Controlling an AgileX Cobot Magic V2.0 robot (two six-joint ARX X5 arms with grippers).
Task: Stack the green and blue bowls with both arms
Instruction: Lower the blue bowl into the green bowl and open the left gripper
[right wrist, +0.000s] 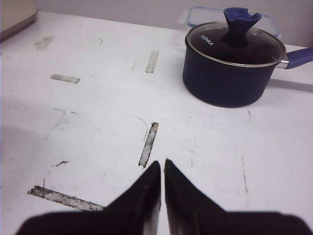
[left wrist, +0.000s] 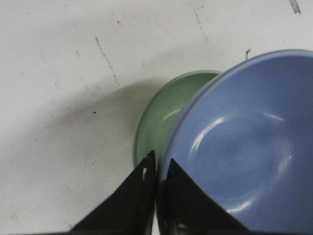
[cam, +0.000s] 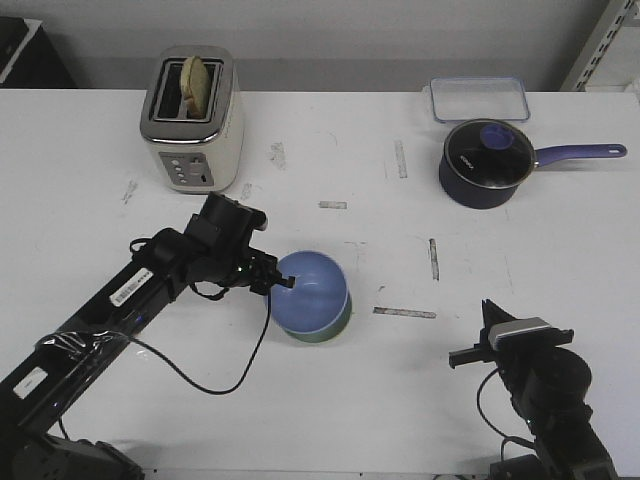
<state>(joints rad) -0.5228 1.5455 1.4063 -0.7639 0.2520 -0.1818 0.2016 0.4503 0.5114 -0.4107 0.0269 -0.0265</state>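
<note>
My left gripper [cam: 284, 281] is raised, pinching the blue bowl [cam: 312, 291] rim, tilted above the green bowl [left wrist: 159, 117]. Right gripper [right wrist: 162, 169] clenched, empty, above the white scuffed surface [cam: 420, 380].

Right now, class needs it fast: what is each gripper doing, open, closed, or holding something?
Left gripper: closed on the rim of the blue bowl, which is held above the green bowl.
Right gripper: closed, holding nothing.
</note>
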